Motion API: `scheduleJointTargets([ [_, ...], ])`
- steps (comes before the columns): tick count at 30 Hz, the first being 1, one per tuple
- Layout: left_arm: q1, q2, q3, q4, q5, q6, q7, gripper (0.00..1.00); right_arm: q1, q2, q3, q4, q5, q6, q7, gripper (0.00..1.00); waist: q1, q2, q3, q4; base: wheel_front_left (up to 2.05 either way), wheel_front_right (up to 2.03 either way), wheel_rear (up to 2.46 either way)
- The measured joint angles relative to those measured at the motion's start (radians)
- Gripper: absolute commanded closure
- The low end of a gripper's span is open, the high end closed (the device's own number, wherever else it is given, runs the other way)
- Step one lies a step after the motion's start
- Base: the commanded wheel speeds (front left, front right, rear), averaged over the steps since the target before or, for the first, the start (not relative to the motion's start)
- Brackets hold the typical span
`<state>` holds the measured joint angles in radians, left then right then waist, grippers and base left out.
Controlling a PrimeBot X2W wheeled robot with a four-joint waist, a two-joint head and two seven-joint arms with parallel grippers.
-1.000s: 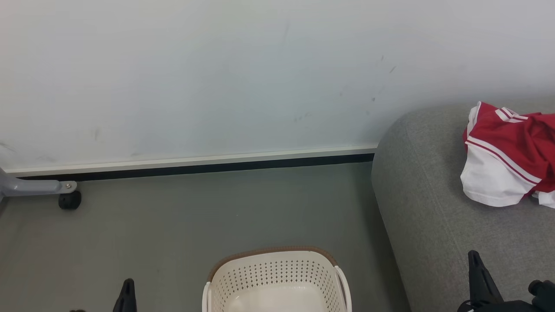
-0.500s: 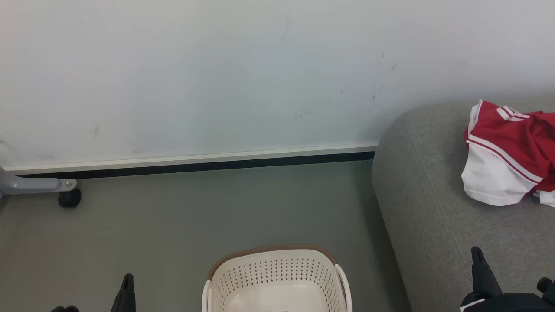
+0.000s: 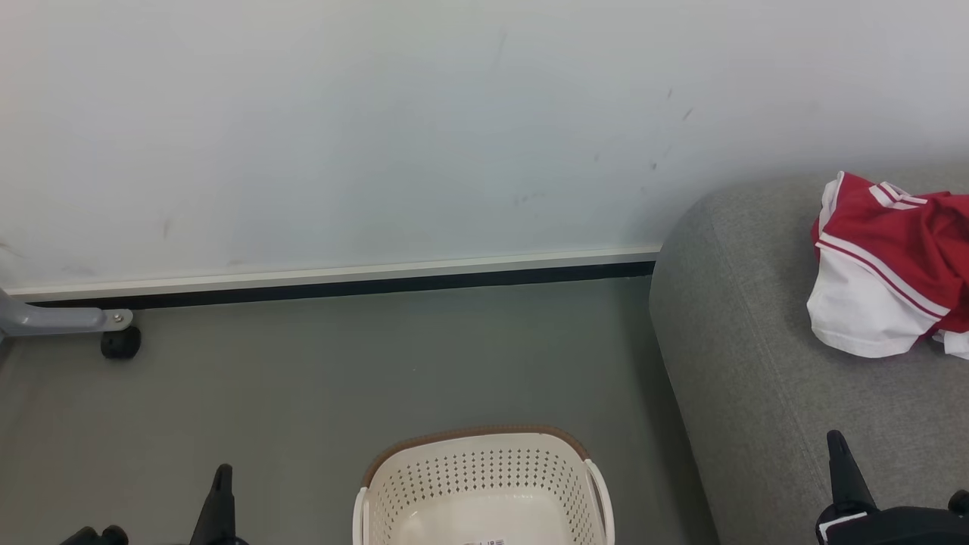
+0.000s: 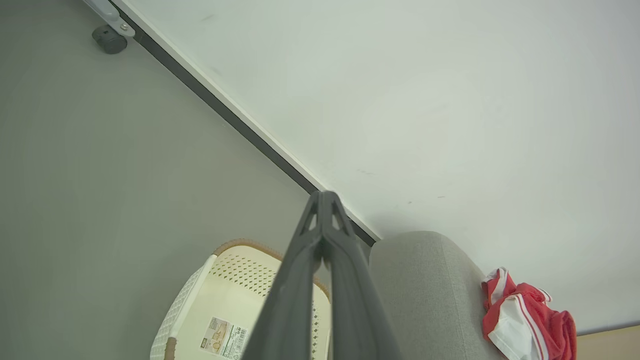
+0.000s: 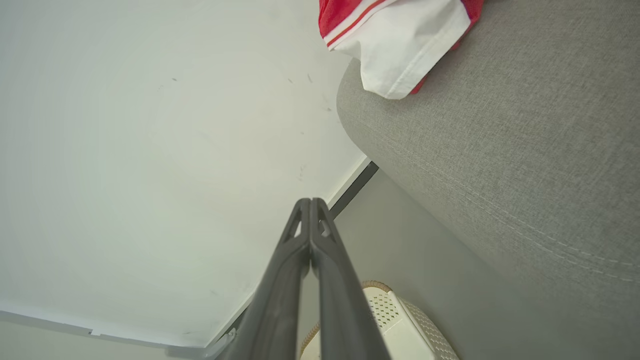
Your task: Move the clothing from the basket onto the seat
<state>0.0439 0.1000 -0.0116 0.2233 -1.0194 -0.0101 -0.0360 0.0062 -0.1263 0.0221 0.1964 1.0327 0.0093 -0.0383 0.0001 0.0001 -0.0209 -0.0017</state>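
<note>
The red and white clothing [image 3: 889, 265] lies bunched on the grey seat [image 3: 764, 363] at the right; it also appears as the clothing [image 4: 525, 315] and the clothing [image 5: 400, 45] in the wrist views. The cream basket [image 3: 484, 488] stands on the floor at the bottom centre, its visible inside bare but for a label. My left gripper [image 3: 221, 475] is shut at the lower left, left of the basket. My right gripper [image 3: 835, 440] is shut at the lower right, over the seat's front. In each wrist view the fingers [image 4: 325, 235] and the fingers [image 5: 307, 235] meet at the tips, holding nothing.
A white wall [image 3: 341, 136] with a dark skirting strip runs behind the grey floor [image 3: 303, 393]. A grey frame leg on a black caster [image 3: 119, 342] stands at the far left by the wall.
The head view has tilted slightly, so the scene sits a little higher and more of the basket's inside shows. Both grippers stay shut and low in the picture.
</note>
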Motion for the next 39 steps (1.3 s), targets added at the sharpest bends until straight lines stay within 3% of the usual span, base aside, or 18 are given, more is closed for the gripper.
scheduleJointTargets([
  [39, -0.091, -0.044, 0.081, 0.058, -0.456, -0.088, 0.119, 1.0, -0.072, 0.065, -0.123, 0.081, 0.445, 0.087, 0.119, 1.0, 0.0, -0.0001, 0.018, 0.001, 0.0, 0.0, 0.0],
])
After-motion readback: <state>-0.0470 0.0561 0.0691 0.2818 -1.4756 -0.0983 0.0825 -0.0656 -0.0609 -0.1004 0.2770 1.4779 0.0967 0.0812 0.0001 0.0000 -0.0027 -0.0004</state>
